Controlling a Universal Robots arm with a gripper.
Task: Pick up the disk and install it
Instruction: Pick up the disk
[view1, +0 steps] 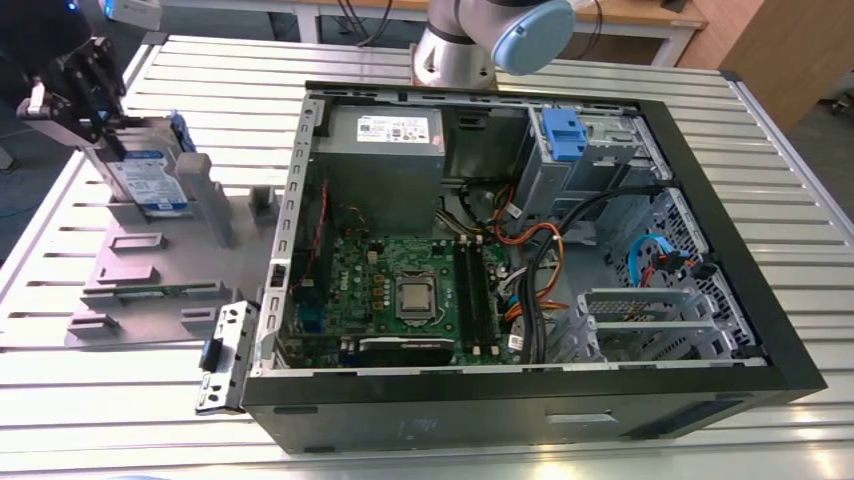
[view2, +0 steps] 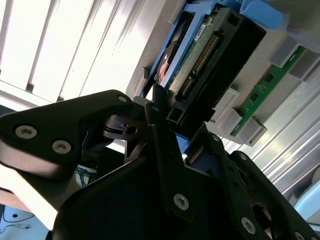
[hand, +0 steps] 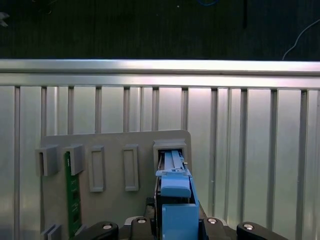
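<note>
The disk (view1: 144, 178) is a silver drive with a white-and-blue label in a blue carrier frame. It stands tilted over the grey holder plate (view1: 140, 272) at the exterior view's left. My gripper (view1: 110, 140) comes down on its upper edge, its dark fingers closed on either side of the carrier. In the first wrist view the blue carrier (hand: 176, 197) sits between my fingers (hand: 142, 222), above the plate's slot (hand: 171, 150). The second wrist view shows the disk's connector end (view2: 205, 65) held at my gripper (view2: 167, 117). I cannot tell whether its lower end still rests in the slot.
An open computer case (view1: 721, 230) lies to the exterior view's right, with a motherboard (view1: 400, 290) and a drive bay holding a blue carrier (view1: 563, 135). A green memory stick (hand: 72, 195) sits in the holder plate. The arm's base (view1: 461, 45) stands behind the case.
</note>
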